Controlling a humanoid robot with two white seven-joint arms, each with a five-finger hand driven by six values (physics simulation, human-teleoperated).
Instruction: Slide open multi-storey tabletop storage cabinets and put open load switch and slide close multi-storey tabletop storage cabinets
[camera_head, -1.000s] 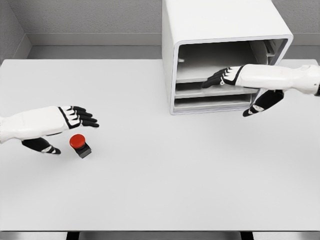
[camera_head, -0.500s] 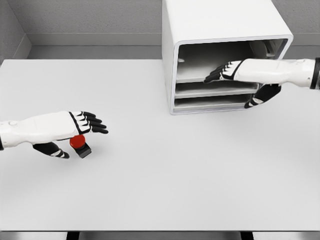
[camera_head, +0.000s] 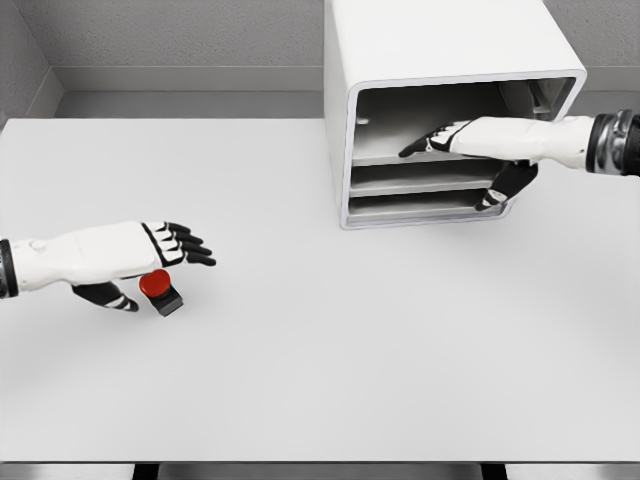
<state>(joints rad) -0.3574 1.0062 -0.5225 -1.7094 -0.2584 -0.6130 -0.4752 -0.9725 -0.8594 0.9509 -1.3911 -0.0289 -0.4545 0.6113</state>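
Note:
A load switch (camera_head: 160, 290) with a red round button on a black base sits on the white table (camera_head: 320, 360) at the left. My left hand (camera_head: 150, 265) hovers right over it, fingers stretched above the button and thumb beside it, holding nothing. The white storage cabinet (camera_head: 440, 60) stands at the back right, its front open with tray shelves (camera_head: 420, 180) showing. My right hand (camera_head: 455, 165) reaches into the top compartment, fingers flat over the upper tray, thumb hanging below in front of the lower trays.
A grey wall (camera_head: 180, 40) runs behind the table. The table's front edge (camera_head: 320, 462) lies at the bottom of the view.
My left hand moved right and down until it covers part of the switch. My right hand slid a little deeper and upward into the cabinet's top compartment.

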